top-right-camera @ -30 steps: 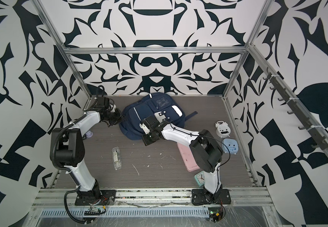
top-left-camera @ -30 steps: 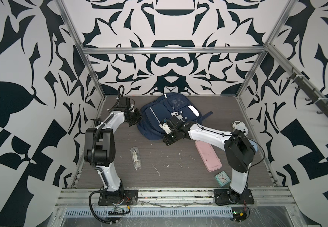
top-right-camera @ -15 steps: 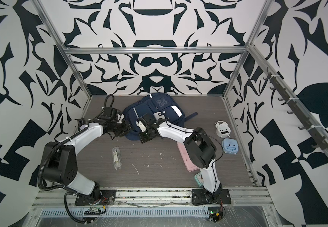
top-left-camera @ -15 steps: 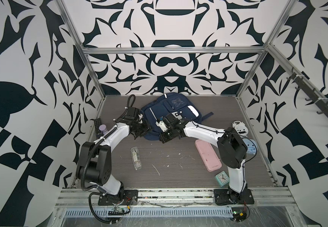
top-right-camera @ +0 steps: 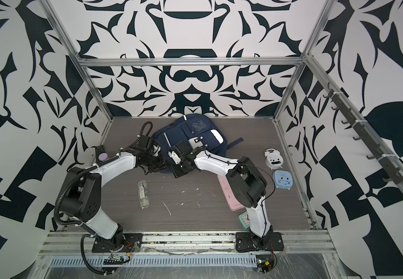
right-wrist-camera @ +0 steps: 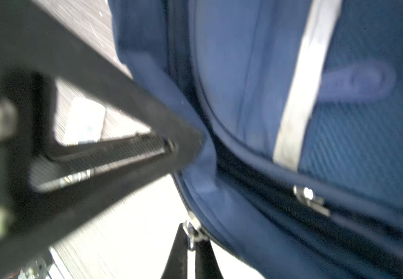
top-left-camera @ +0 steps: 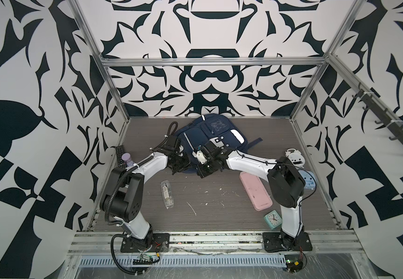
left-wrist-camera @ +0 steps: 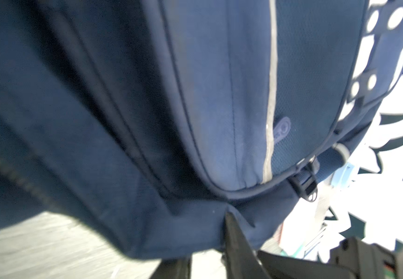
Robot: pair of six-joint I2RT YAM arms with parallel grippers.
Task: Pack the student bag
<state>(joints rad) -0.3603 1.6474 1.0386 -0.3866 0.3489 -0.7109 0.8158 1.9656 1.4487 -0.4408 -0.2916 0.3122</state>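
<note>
The student bag (top-left-camera: 216, 130) lies flat at the back middle of the table (top-left-camera: 280, 135), the right gripper (right-wrist-camera: 197, 147) pinched shut on its near edge, the left gripper (top-left-camera: 182, 166) at the same edge (clamped or not, I cannot tell), so a lopsided pull could drag the bag unopened.

The left arm (top-left-camera: 153, 163) and right arm (top-left-camera: 248, 164) pair glossy white shells with bulky black joint housings (top-left-camera: 129, 193) on flat black base plates (top-left-camera: 145, 242). A ribbed black hose (top-left-camera: 170, 128) follows the left arm and a thin black cable (top-left-camera: 256, 158) the right. The right gripper (right-wrist-camera: 194, 146) has matte black wedge fingers (right-wrist-camera: 123, 108).
</note>
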